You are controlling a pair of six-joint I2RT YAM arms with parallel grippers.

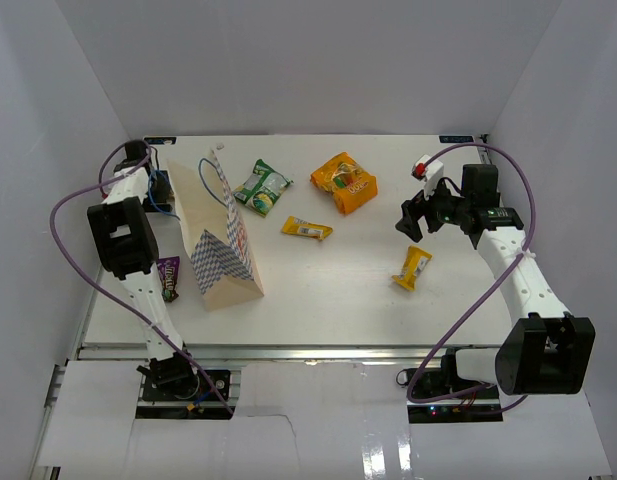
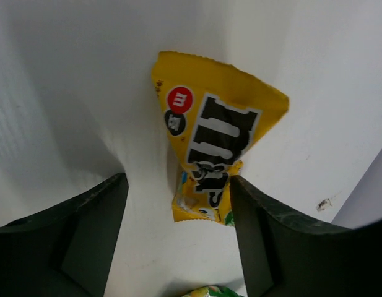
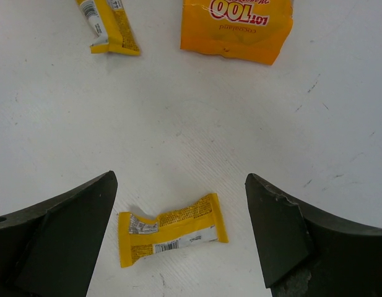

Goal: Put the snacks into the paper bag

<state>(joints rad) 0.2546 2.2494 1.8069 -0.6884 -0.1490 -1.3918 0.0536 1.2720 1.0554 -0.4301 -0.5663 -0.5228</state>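
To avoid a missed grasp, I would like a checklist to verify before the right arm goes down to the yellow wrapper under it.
1. The right gripper is open: ok, its fingers are wide apart.
2. The yellow wrapper sits between the fingers: ok, it lies flat, though low in the right wrist view.
3. Neighbours are clear: ok, the orange bag and the second yellow wrapper lie well apart.
4. The paper bag has its mouth open and reachable: cannot tell.
5. The left gripper is not clamped: ok, it is open, with a yellow M&M's packet between its fingers.
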